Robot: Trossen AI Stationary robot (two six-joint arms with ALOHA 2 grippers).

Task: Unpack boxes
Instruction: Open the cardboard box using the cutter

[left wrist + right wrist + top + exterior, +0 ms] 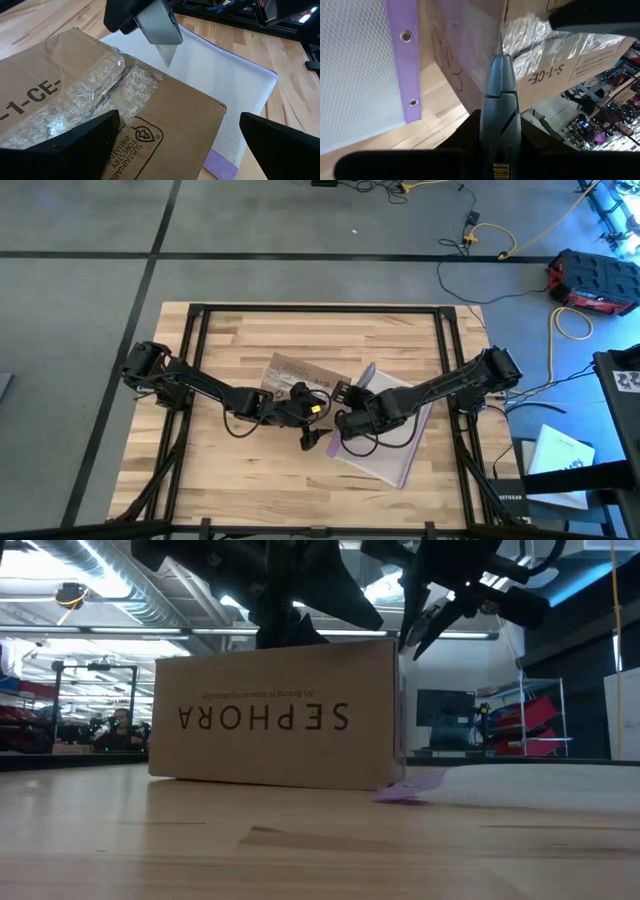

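A brown cardboard box (290,373) stands on the table's middle, "SEPHORA" upside down on its near side (265,717), clear tape (95,95) running along its top seam. My left gripper (180,120) hangs open just over the box top, one finger above the cardboard and one past its edge. I cannot tell whether it touches. My right gripper (500,117) is shut on a grey knife-like tool (160,30). The tool's tip (167,64) points at the taped top near the box's right edge. My right gripper pinches the grey tool's handle (500,107) between its two fingers, which lie along the tool. The blade sticks out ahead of them, slanting down from the table's right toward the box top. Whether the tip (500,37) touches the tape I cannot tell.
A clear mesh-textured plastic bag (392,435) with a purple eyeleted edge (402,60) lies flat on the table right of the box, its edge against the box's foot (410,788). Black frame rails run along the table's sides (190,340). Bare wood lies near the front edge.
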